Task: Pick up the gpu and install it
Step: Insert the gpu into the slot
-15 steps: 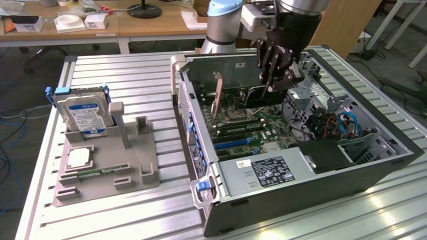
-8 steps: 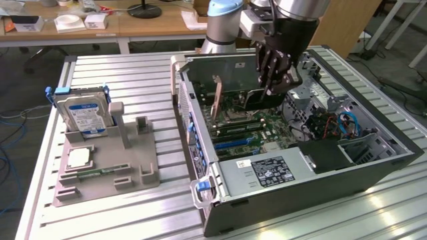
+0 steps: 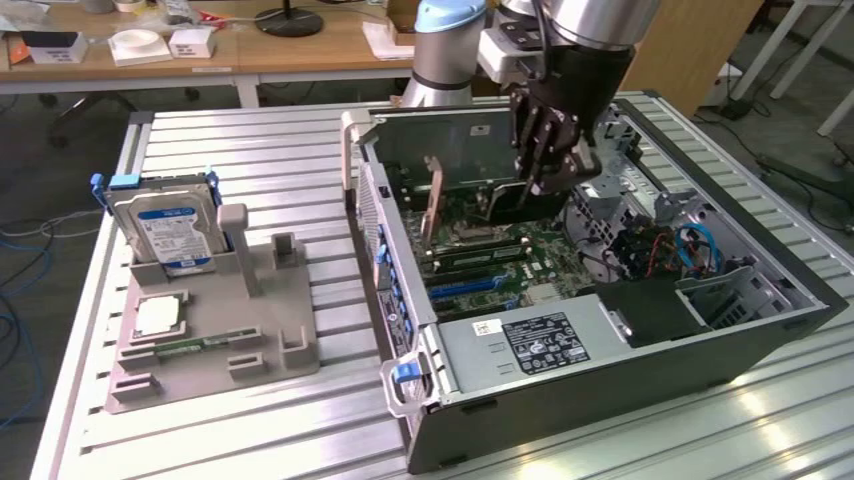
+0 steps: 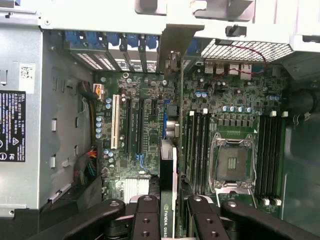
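The gpu (image 3: 497,200) hangs on edge over the open computer case (image 3: 747,330), its metal end bracket (image 3: 433,200) toward the exterior view's left. My gripper (image 3: 547,165) is shut on its upper edge. In the wrist view the gpu (image 4: 168,165) runs edge-on between my two black fingers (image 4: 147,217), its bracket (image 4: 172,55) reaching toward the blue-tabbed rear slots. It sits above the motherboard (image 4: 145,115), roughly in line with the expansion slots (image 4: 134,125). Whether it touches a slot I cannot tell.
A grey holder tray (image 3: 274,345) in the exterior view's left carries a silver hard drive (image 3: 167,232), a processor (image 3: 158,315) and a memory strip (image 3: 194,346). Inside the case are the power supply (image 3: 534,340), memory sticks (image 4: 197,145), the CPU socket (image 4: 235,162) and cables (image 3: 687,250).
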You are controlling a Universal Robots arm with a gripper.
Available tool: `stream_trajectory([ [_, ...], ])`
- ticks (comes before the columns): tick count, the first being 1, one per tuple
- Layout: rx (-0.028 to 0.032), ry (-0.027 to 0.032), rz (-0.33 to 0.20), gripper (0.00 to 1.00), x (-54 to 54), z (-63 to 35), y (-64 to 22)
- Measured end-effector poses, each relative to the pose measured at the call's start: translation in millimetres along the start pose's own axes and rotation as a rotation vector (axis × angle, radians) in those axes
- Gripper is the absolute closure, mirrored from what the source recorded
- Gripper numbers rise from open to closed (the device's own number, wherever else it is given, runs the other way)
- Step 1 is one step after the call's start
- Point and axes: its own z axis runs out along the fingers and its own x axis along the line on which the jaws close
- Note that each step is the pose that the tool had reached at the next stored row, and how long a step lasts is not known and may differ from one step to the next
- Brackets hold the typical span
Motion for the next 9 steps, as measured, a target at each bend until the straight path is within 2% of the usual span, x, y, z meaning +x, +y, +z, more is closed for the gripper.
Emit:
stream_trajectory([
  [5, 0.0000, -0.0001, 0.000, 0.74, 0.1, 4.5, 0.6],
  [9, 0.0000, -0.0001, 0.000, 0.74, 0.2, 8.7, 4.9],
])
